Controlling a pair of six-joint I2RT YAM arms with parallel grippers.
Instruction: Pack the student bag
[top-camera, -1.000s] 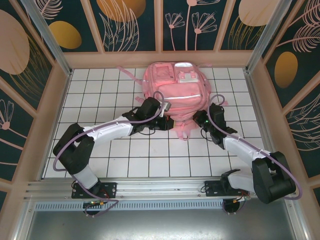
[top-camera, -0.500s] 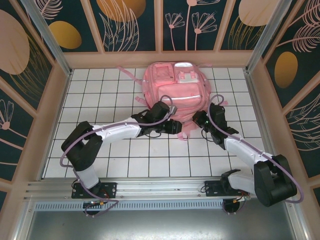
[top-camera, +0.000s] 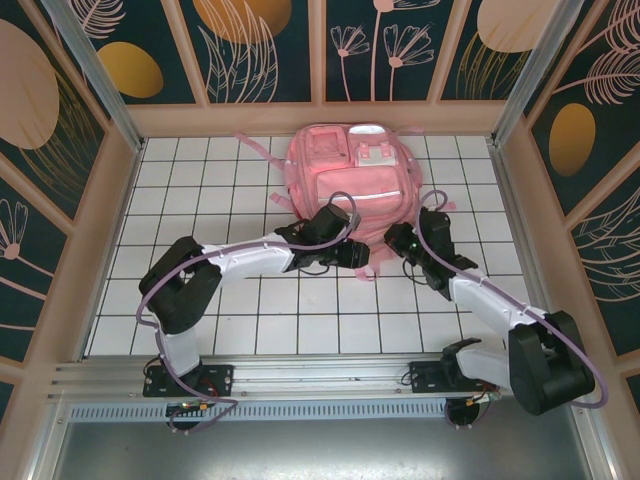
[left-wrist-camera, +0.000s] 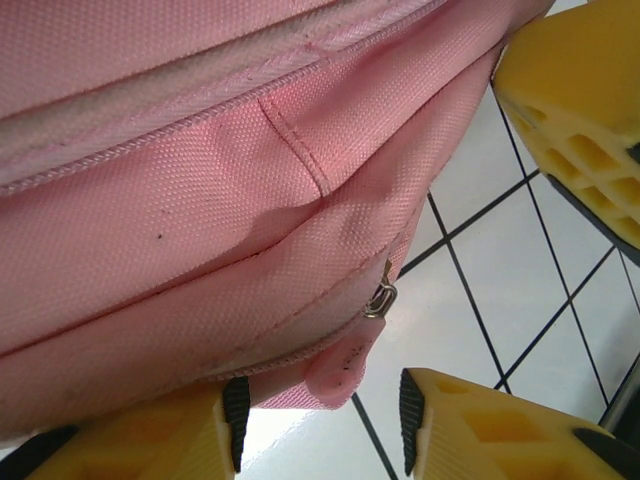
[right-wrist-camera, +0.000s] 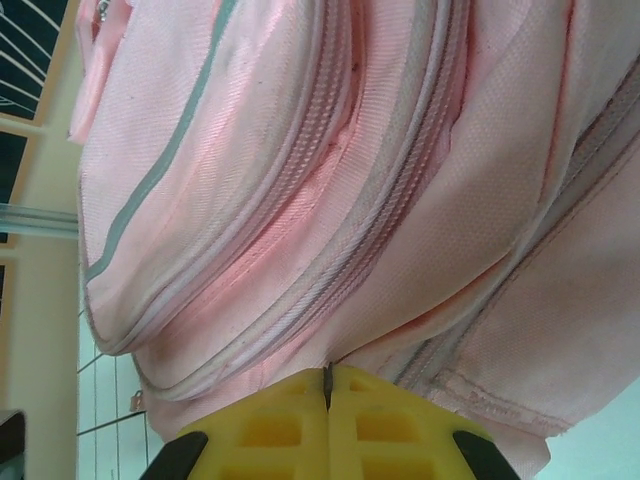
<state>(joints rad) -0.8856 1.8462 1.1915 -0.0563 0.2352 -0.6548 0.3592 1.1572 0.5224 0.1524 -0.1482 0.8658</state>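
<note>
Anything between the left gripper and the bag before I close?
Nothing visible stands in the way. The left gripper is open at the near edge of the student bag, and the bag's own pink pull tab hangs between its fingers.

Hidden beneath the left gripper (top-camera: 350, 254) and the right gripper (top-camera: 393, 239), seen from above: the near rim of the student bag (top-camera: 345, 165). Too small there to judge either set of jaws. From the left wrist, cropped at top and left: the bag's fabric. Cut off at the right edge: a yellow moulded block (left-wrist-camera: 572, 100), owner unclear. From the right wrist, cannot tell whether any fabric sits pinched between the closed fingertips (right-wrist-camera: 290, 402). Bases cropped below.
</note>
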